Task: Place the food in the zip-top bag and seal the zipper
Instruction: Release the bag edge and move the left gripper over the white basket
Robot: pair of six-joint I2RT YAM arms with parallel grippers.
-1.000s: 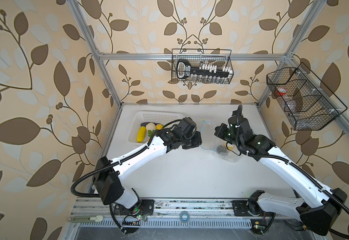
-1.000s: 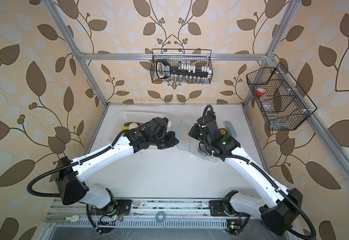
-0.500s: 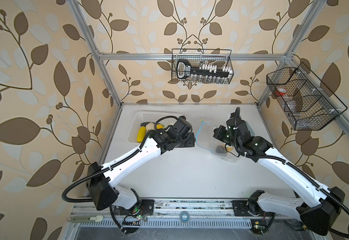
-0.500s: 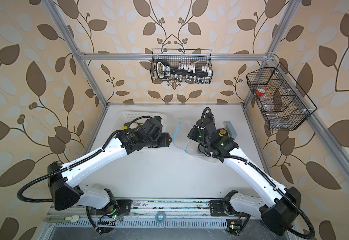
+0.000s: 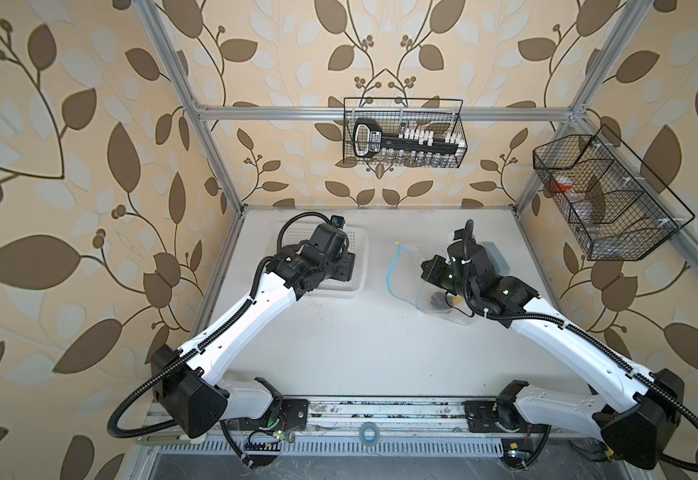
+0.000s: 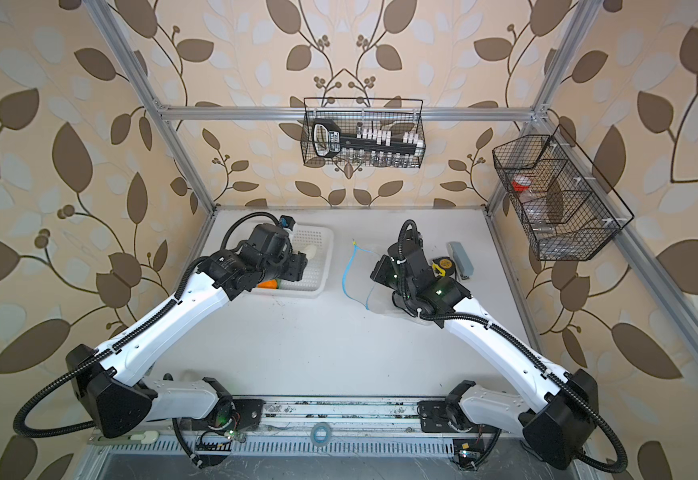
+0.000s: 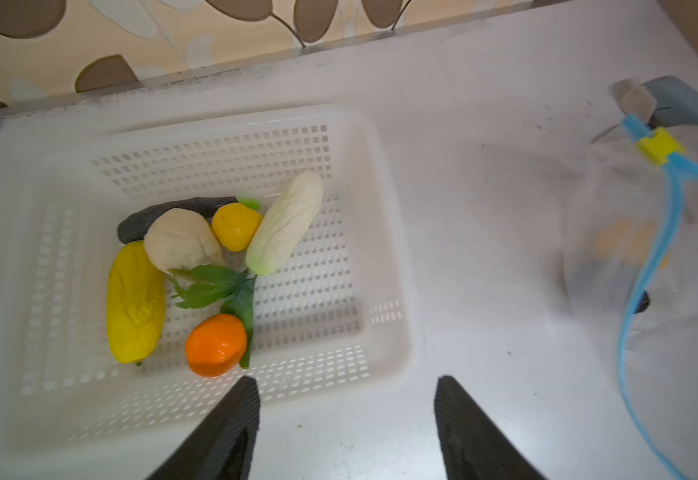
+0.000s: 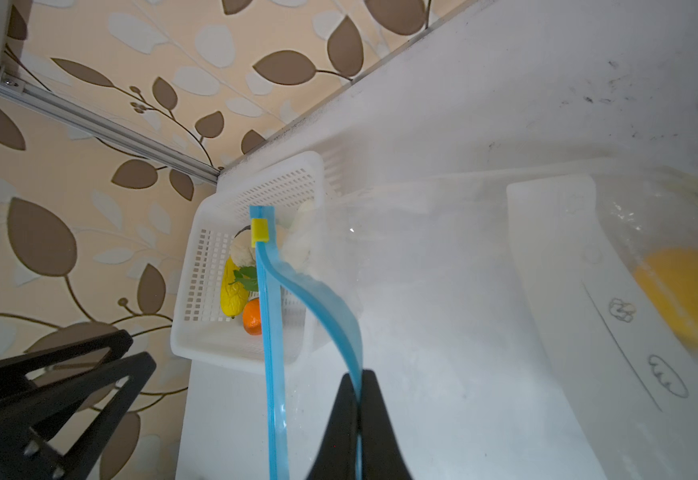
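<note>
- Seven toy foods lie together in a white perforated plastic basket (image 7: 214, 120): a yellow corn cob (image 7: 135, 303), a white cauliflower (image 7: 181, 241), a round yellow lemon (image 7: 235, 226), a pale cucumber (image 7: 285, 224), a dark eggplant (image 7: 152, 218), a green leaf sprig (image 7: 210, 286) and a glossy orange (image 7: 216, 345).
- Cauliflower touches the corn and overlaps the eggplant. The lemon sits between cauliflower and cucumber, and the leaf sprig lies between cauliflower and orange.
- Two more pieces sit inside a clear, crinkly zip-top bag (image 5: 407, 276): a yellow-orange one (image 8: 688, 299) and a dark one (image 5: 436, 299), both blurred through the plastic.
- In both top views the bag lies on the white worktop (image 5: 359, 340) to the right of the basket, near it but apart, its mouth turned toward the basket. A white label (image 8: 567, 270) with small drawings runs across the bag.
- A thin blue zipper strip (image 8: 270, 332) edges the mouth, with a yellow slider (image 8: 260, 230) at its far end. Its two lips are parted, so the mouth is open.
- The right gripper (image 8: 358, 386) has its jaws pinched fully together on one blue lip, holding it away from the other lip.
- The left gripper (image 7: 347, 382) has its jaws spread fairly wide and holds nothing. One tip is above the basket's rim near the orange, the other above bare worktop.
- Beyond the right arm in a top view, a yellow-and-black tape measure (image 6: 442, 264) and a grey block (image 6: 462, 259) rest on the worktop.
- Two black wire baskets hang on the leaf-patterned walls, one at the back (image 5: 403, 160), one at the right (image 5: 638, 245).
</note>
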